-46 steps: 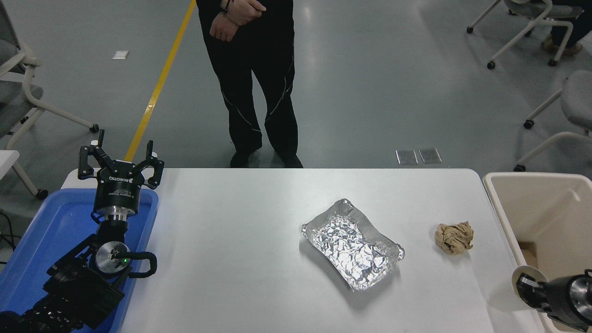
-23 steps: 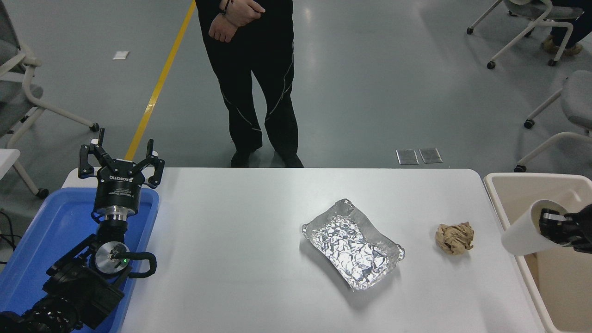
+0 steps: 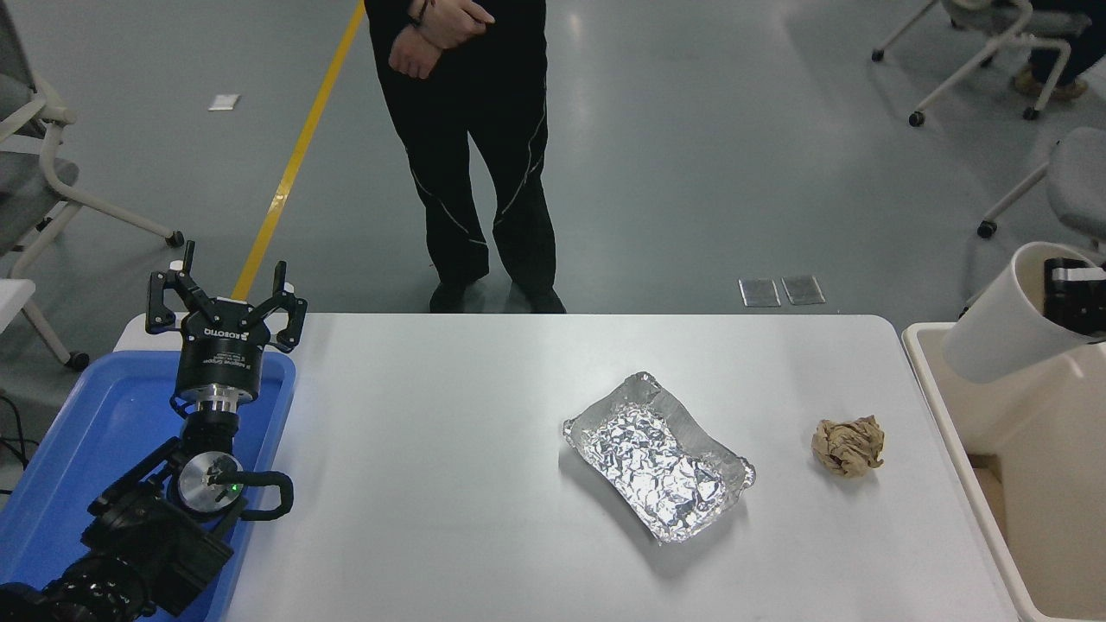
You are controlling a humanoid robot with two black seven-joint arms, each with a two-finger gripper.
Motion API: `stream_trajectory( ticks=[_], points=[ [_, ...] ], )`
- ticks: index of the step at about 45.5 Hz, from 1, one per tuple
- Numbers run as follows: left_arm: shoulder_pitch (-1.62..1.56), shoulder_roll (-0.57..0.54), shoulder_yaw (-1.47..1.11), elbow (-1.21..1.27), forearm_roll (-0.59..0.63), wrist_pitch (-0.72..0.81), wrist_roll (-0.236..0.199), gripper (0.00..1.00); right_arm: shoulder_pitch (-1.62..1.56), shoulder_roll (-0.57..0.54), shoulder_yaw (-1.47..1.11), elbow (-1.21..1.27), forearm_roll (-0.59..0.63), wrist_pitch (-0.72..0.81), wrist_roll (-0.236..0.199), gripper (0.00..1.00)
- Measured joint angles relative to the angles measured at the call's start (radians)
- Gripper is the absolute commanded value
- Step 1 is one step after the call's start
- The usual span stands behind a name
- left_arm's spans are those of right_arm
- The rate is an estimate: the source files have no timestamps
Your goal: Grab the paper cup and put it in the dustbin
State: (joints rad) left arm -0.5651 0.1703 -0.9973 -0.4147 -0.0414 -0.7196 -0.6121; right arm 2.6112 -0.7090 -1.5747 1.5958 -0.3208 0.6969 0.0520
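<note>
The white paper cup (image 3: 1007,320) hangs tilted at the right edge, above the far end of the beige dustbin (image 3: 1032,466). My right gripper (image 3: 1071,294) comes in from the right edge and is shut on the cup's rim, one finger inside the mouth. The dustbin stands off the table's right end, with a brown scrap at the bottom of its inside. My left gripper (image 3: 226,298) is parked at the lower left above the blue tray, fingers spread open and holding nothing.
A crinkled silver foil tray (image 3: 658,456) lies right of the table's middle and a crumpled brown paper ball (image 3: 848,445) near the right end. A blue tray (image 3: 95,449) sits at the left. A person in black (image 3: 471,147) stands at the far side. Wheeled chairs stand at both sides.
My right gripper has carried the paper cup from low at the bin's near end up and away, to above its far end. The left arm has not moved.
</note>
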Motion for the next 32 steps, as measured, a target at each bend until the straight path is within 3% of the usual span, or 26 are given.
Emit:
stream_trajectory(
  ticks=[14, 32],
  points=[
    [0.000, 0.000, 0.000, 0.000, 0.000, 0.000, 0.000, 0.99, -0.004, -0.005, -0.015, -0.030, 0.001, -0.006, -0.001, 0.00],
    [-0.001, 0.000, -0.001, 0.000, 0.000, 0.000, 0.000, 0.99, -0.460, -0.059, 0.060, -0.277, 0.062, -0.287, -0.003, 0.00]
  ],
)
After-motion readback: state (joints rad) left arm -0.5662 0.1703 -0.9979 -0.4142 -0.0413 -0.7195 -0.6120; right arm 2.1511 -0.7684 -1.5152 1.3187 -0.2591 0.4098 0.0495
